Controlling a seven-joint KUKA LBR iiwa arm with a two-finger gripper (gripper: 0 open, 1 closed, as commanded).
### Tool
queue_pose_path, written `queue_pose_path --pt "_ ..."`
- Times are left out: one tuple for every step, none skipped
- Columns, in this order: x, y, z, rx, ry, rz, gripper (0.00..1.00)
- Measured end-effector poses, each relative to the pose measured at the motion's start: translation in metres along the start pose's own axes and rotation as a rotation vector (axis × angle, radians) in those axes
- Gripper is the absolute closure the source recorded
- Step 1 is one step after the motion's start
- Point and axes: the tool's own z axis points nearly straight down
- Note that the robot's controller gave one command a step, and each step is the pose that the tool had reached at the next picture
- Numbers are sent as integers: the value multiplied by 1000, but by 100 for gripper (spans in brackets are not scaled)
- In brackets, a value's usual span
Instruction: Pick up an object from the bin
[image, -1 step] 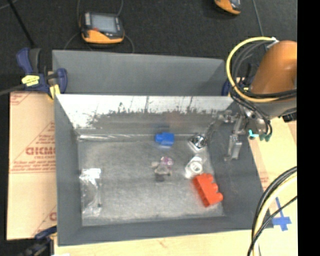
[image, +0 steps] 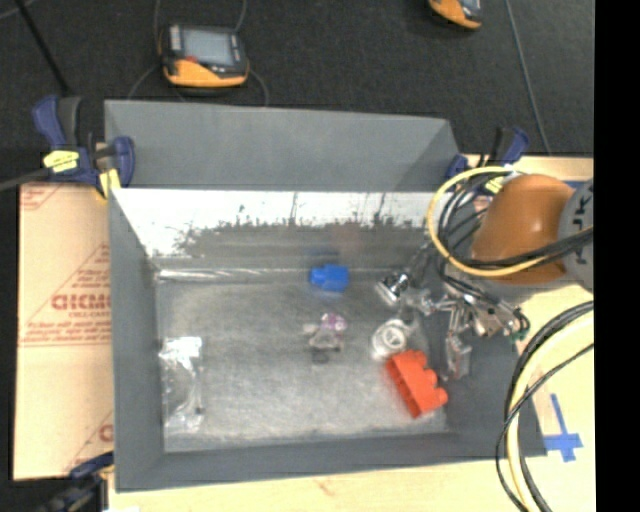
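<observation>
Hanging low at the right side of the bin (image: 280, 150), the hand (image: 458, 345) is just beside a red-orange studded block (image: 415, 385). The block lies to its left in the view and a little toward the lower edge, long axis slanting from upper left to lower right. Whether the hand is open or closed, or has hold of anything, cannot be told.

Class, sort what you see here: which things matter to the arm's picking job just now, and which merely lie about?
In the job:
gripper, at the bin's right side
grey bin
red brick and white round piece, nearest the gripper

Lying about:
blue piece
purple piece
clear bag, far left
orange-black device, outside the bin
</observation>
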Motion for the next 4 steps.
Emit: queue_pose_path --pt "5 38 5 10 -10 -72 0" --pt "-3 79 6 5 -6 -632 0" --pt "45 113 5 11 -16 -808 0" --pt "0 210 -7 4 -12 -650 0"
